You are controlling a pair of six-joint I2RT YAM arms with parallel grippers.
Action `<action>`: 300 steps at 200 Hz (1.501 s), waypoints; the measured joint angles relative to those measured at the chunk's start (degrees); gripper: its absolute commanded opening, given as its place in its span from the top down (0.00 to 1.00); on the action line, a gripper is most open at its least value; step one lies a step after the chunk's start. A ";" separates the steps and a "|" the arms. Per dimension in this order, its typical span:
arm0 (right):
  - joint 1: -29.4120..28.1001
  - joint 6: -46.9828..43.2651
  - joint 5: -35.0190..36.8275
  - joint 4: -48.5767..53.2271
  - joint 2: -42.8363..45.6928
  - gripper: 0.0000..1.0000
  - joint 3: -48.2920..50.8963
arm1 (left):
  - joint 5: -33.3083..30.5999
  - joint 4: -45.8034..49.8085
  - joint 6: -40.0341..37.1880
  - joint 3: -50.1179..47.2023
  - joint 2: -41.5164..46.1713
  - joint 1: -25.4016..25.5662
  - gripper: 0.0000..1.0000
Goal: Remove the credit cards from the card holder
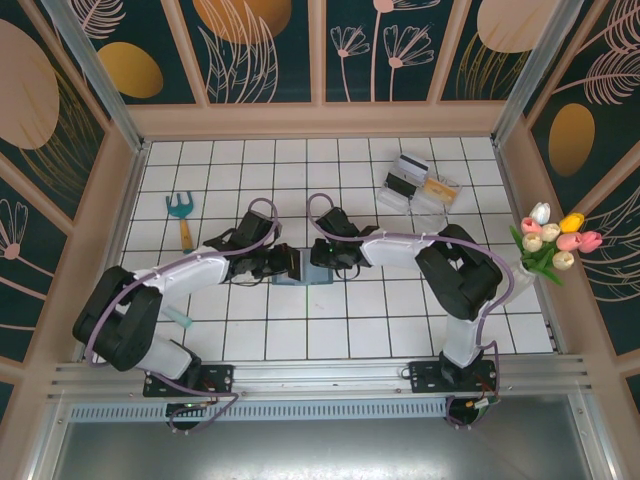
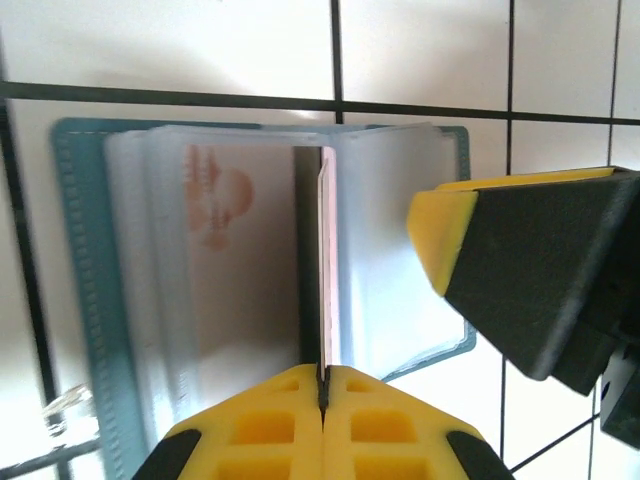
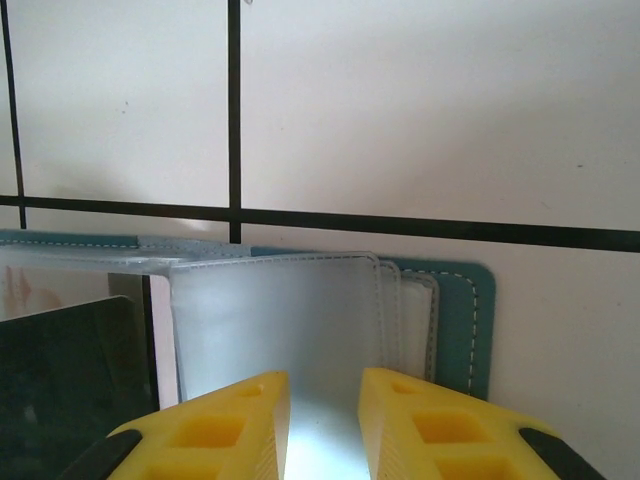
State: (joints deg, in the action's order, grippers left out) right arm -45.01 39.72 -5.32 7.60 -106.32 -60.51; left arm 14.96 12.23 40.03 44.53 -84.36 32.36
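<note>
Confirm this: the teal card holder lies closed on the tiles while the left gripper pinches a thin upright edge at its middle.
Not closed: the card holder lies open on the tiles, as the left wrist view shows; the left gripper does pinch that upright edge.

The card holder (image 2: 75, 300) looks like matt teal leather-like material with stitched edges. Its inner sleeves (image 2: 390, 260) are smooth frosted plastic. The worktop (image 1: 400, 320) is smooth white tile.
</note>
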 measured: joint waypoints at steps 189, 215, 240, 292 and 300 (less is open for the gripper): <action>13.40 14.95 -26.03 -25.59 25.86 0.22 8.85 | 13.88 -14.99 15.04 7.85 13.07 -7.96 0.98; 16.57 19.02 -31.76 -32.65 23.45 0.30 8.39 | 19.47 -20.15 19.19 10.62 10.05 -8.81 0.98; 17.99 21.68 -36.15 -36.59 20.65 0.40 6.14 | 23.06 -23.71 21.64 14.45 7.28 -8.92 0.98; 19.10 25.68 -42.01 -43.85 17.77 0.55 2.80 | 26.21 -25.77 23.50 18.40 3.58 -9.53 0.98; 19.10 26.40 -42.64 -44.72 17.73 0.57 2.80 | 26.56 -25.83 23.54 18.49 3.43 -9.53 0.98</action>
State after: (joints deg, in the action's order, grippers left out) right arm -25.91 66.13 -47.97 -37.12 -88.60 -57.71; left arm 41.52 -13.61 63.57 63.02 -80.93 22.83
